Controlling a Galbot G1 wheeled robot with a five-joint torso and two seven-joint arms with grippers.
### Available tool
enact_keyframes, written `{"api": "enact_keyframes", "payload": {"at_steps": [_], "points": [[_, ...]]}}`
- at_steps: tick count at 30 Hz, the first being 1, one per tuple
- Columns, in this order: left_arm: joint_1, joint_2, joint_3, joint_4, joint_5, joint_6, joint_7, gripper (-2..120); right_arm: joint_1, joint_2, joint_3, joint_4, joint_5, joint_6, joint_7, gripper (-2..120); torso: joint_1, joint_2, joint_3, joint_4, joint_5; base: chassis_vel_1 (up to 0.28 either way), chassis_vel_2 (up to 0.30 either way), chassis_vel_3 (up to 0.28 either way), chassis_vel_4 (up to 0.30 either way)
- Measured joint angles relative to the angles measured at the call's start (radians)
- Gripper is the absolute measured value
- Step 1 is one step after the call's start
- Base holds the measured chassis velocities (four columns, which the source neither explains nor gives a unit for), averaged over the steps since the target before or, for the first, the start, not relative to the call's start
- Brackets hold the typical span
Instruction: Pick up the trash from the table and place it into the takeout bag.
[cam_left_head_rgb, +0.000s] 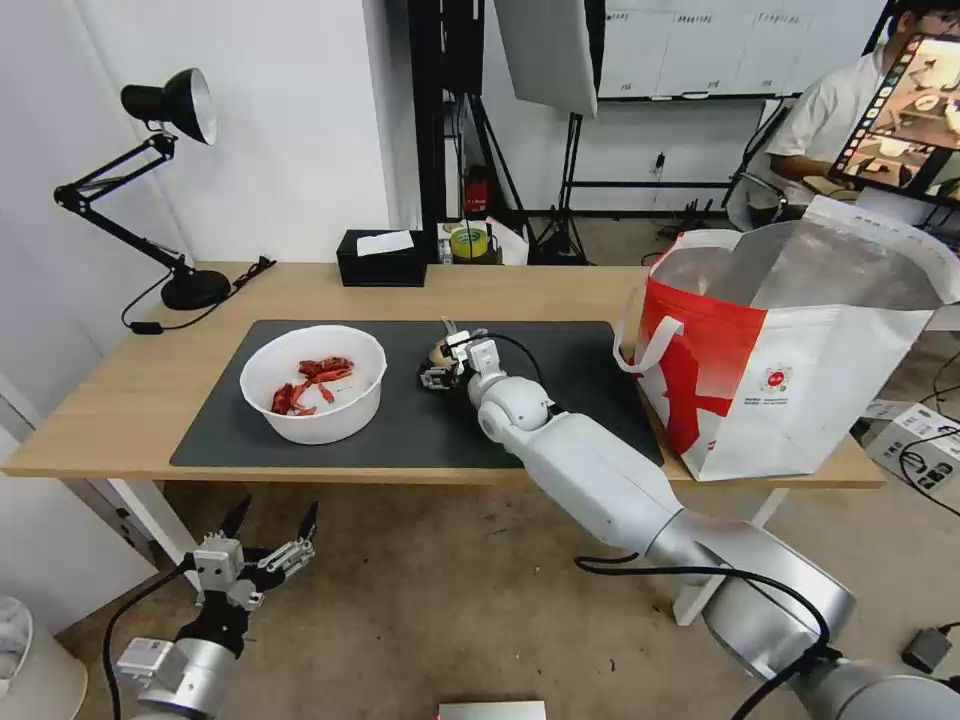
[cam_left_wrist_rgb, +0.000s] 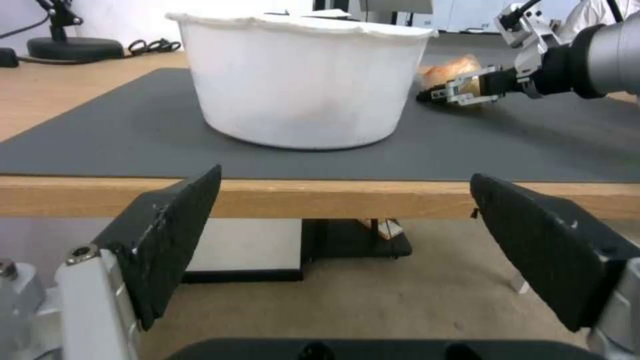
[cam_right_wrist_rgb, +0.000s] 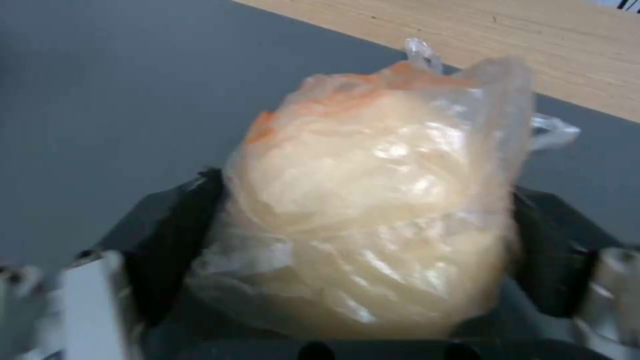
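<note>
Nearest, the left gripper (cam_left_head_rgb: 272, 520) is held spread in front of the tabletop (cam_left_head_rgb: 120, 400) edge. On the grey mat (cam_left_head_rgb: 400, 420), the right gripper (cam_left_head_rgb: 438, 366) is closing around the knotted bag (cam_right_wrist_rgb: 373, 200), largely hiding it. The bowl (cam_left_head_rgb: 315, 383) sits left; the takeout bag (cam_left_head_rgb: 800, 350) stands right, partly cut off.

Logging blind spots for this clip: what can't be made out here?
- Head view: the right tool covers most of the knotted bag, so the grip is unclear there.
- Right wrist view: the bag hides the pads' contact faces and the mat beneath.
- Left wrist view: the bowl wall hides its contents.
- Head view: the takeout bag walls hide its bottom.
- The left tool is held open in front of the table.
</note>
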Motion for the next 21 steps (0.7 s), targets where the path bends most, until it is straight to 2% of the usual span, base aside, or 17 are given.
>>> {"api": "enact_keyframes", "payload": {"at_steps": [1, 3, 5, 6, 8, 9, 11, 12, 14, 15, 18, 19, 20, 21], "points": [[0.0, -0.001, -0.002, 0.0, -0.002, 0.0, 0.0, 100, -0.001, -0.002, 0.0, 0.003, 0.0, -0.001, 0.001, 84, 0.0, 0.0, 0.0, 0.0, 0.0, 0.0, 0.0, 0.0, 0.0], [0.0, -0.001, -0.004, 0.0, -0.004, 0.0, 0.0, 100, -0.002, -0.003, 0.0, 0.005, 0.0, -0.001, 0.001, 82, 0.0, 0.0, 0.0, 0.0, 0.0, 0.0, 0.0, 0.0, 0.0], [0.001, -0.001, -0.008, -0.001, -0.009, -0.001, 0.0, 100, -0.007, -0.015, 0.0, 0.021, 0.002, -0.004, 0.002, 69, 0.0, 0.0, 0.0, 0.0, 0.0001, 0.0, 0.0, 0.0, 0.0], [0.001, -0.001, -0.008, -0.001, -0.009, -0.001, 0.0, 100, -0.007, -0.015, 0.0, 0.021, 0.002, -0.004, 0.002, 69, 0.0, 0.0, 0.0, 0.0, 0.0001, 0.0, 0.0, 0.0, 0.0], [0.002, -0.001, -0.008, -0.001, -0.01, -0.002, 0.0, 100, -0.014, -0.025, 0.001, 0.034, 0.004, -0.005, 0.005, 59, 0.0, 0.0, 0.0, 0.0, 0.0, 0.0, 0.0, 0.0, 0.0], [0.002, -0.001, -0.008, -0.001, -0.01, -0.002, 0.0, 100, -0.014, -0.025, 0.001, 0.034, 0.004, -0.005, 0.005, 59, 0.0, 0.0, 0.0, 0.0, 0.0, 0.0, 0.0, 0.0, 0.0], [-0.001, -0.001, -0.005, -0.001, -0.01, -0.002, 0.0, 100, -0.027, -0.044, 0.007, 0.061, 0.008, -0.004, 0.015, 47, 0.0, 0.0, 0.0, 0.0001, 0.0001, 0.0, 0.0, 0.0, 0.0], [-0.001, -0.001, -0.005, -0.001, -0.01, -0.002, 0.0, 100, -0.027, -0.044, 0.007, 0.061, 0.008, -0.004, 0.015, 47, 0.0, 0.0, 0.0, 0.0001, 0.0001, 0.0, 0.0, 0.0, 0.0], [-0.002, -0.001, -0.001, -0.001, -0.01, -0.002, 0.0, 100, -0.045, -0.072, 0.019, 0.105, 0.02, 0.006, 0.027, 36, 0.0, 0.0, 0.0, 0.0, 0.0001, 0.0, 0.0, 0.0, 0.0], [-0.002, -0.001, -0.001, -0.001, -0.01, -0.002, 0.0, 100, -0.045, -0.072, 0.019, 0.105, 0.02, 0.006, 0.027, 36, 0.0, 0.0, 0.0, 0.0, 0.0001, 0.0, 0.0, 0.0, 0.0], [-0.003, -0.002, 0.005, -0.001, -0.006, -0.002, 0.0, 100, -0.078, -0.128, 0.042, 0.19, 0.026, 0.042, 0.041, 22, 0.0, 0.0, 0.0, 0.0, 0.0002, 0.0, 0.0, 0.0, 0.0], [-0.003, -0.002, 0.005, -0.001, -0.006, -0.002, 0.0, 100, -0.078, -0.128, 0.042, 0.19, 0.026, 0.042, 0.041, 22, 0.0, 0.0, 0.0, 0.0, 0.0002, 0.0, 0.0, 0.0, 0.0], [-0.003, -0.002, 0.007, -0.001, -0.005, -0.003, -0.001, 100, -0.096, -0.16, 0.055, 0.242, 0.013, 0.068, 0.041, 15, 0.0, 0.0, 0.0, 0.0, 0.0002, 0.0, 0.0, 0.0, 0.0], [-0.003, -0.002, 0.008, -0.003, -0.005, -0.003, -0.001, 100, -0.109, -0.181, 0.064, 0.277, -0.004, 0.09, 0.04, 14, 0.0, 0.0, 0.0, -0.0001, 0.0002, 0.0, 0.0, 0.0, 0.0]]}}
